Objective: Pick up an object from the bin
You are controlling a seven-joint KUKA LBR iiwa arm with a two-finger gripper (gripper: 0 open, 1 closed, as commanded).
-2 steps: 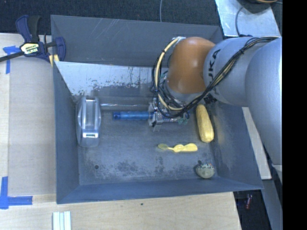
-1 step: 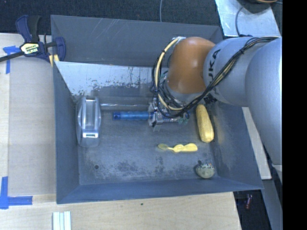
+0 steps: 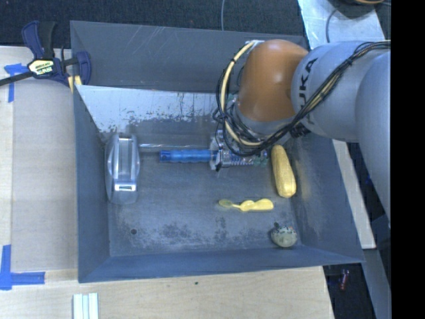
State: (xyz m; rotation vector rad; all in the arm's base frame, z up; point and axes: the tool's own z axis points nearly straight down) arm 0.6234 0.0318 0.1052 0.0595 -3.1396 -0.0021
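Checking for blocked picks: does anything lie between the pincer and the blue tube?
Nothing visible does: the pincer is at the right end of the blue tube; the yellow cob lies beyond, further right.

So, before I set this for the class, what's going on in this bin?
A robot arm reaches into the grey bin from the right. Its gripper is low near the middle, at the right end of a blue pen-like stick; whether it grips it can't be told. A yellow corn-shaped piece, a small yellow scoop-like piece, a grey-green lump and a clear dispenser lie around it.
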